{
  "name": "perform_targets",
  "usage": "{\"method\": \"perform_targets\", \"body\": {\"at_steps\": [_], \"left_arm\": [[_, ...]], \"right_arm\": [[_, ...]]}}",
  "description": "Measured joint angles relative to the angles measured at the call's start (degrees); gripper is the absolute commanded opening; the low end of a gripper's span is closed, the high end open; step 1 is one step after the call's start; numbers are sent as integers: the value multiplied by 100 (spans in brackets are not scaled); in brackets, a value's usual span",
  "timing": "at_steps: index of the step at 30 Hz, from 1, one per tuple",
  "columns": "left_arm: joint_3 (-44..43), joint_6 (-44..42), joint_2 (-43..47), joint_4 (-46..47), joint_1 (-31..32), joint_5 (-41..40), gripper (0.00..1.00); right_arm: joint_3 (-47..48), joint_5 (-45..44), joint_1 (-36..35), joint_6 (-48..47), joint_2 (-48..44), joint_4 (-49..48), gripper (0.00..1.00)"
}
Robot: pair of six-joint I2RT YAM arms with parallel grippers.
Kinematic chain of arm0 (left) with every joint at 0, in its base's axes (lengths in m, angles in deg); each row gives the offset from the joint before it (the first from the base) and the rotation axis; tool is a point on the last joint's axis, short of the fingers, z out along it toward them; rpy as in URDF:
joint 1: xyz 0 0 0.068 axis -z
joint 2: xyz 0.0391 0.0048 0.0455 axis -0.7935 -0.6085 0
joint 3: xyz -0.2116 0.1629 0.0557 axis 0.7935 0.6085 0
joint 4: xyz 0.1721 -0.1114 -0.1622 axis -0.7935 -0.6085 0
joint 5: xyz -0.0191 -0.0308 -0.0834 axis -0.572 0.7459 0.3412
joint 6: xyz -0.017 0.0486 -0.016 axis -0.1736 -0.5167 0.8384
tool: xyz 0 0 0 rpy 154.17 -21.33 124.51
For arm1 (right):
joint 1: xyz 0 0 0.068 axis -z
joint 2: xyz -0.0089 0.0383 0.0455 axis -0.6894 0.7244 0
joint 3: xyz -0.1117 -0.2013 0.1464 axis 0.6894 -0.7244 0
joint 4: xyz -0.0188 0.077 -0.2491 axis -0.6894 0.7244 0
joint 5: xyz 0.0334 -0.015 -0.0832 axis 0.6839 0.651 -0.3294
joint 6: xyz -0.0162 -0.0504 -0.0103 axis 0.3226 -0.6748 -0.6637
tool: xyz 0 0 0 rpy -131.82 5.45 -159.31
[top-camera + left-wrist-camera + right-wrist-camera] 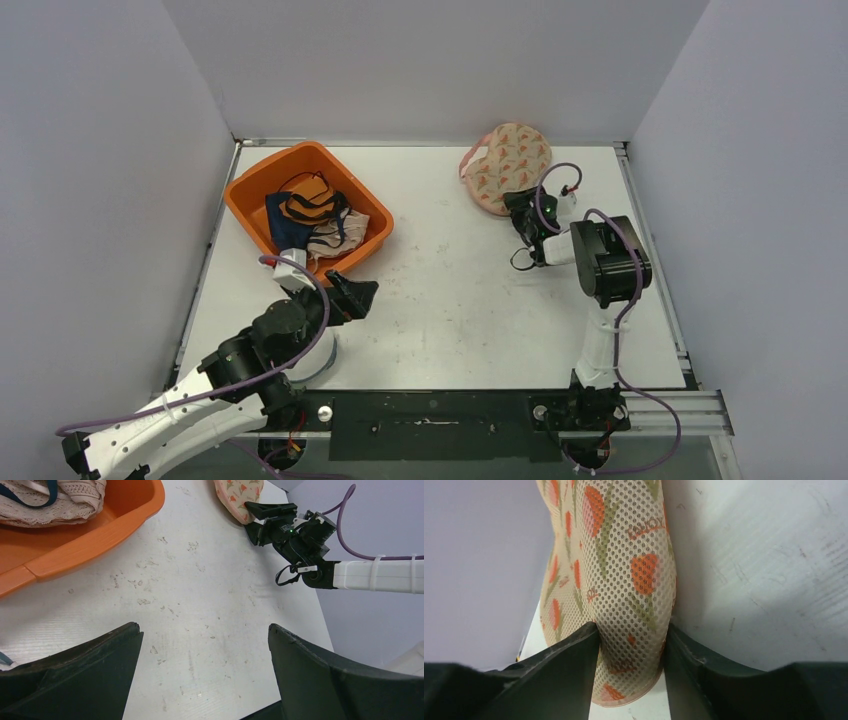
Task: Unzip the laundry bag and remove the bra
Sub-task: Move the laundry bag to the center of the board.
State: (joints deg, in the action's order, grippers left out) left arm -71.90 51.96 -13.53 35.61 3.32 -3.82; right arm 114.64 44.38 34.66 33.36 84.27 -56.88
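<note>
Both fingers [569,675] of my right gripper [631,635] pinch the laundry bag [619,565] at its near end (far right of the table [450,300]); its length points away toward the back wall [420,70]. My left gripper [204,627] gapes wide.

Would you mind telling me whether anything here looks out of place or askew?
The laundry bag is propped against the back wall, not flat, its edge inside the right pincer. The orange basin sits askew.

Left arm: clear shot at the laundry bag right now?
Probably, path-wise: bare table lies between the left pincer and the laundry bag. But the right pincer clamps its near edge, crowding that side.
</note>
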Motion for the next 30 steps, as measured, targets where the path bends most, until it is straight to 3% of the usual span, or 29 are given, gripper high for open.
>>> {"method": "perform_targets", "body": {"at_steps": [6, 11, 18, 25, 30], "left_arm": [[0, 4, -17, 37, 0, 48, 97], [9, 26, -15, 101, 0, 114, 97], [284, 153, 140, 280, 0, 330, 98], [393, 201, -396, 605, 28, 1058, 98], [599, 374, -846, 1034, 179, 1443, 96]], "right_arm": [[-284, 35, 2, -22, 55, -199, 7], [-1117, 20, -15, -328, -636, -256, 5], [-2741, -330, -839, -1064, -3768, 807, 5], [-3418, -1438, -2920, -1174, -7287, 3112, 5], [-3799, -2400, -4277, -546, -8905, 4544, 5]]}}
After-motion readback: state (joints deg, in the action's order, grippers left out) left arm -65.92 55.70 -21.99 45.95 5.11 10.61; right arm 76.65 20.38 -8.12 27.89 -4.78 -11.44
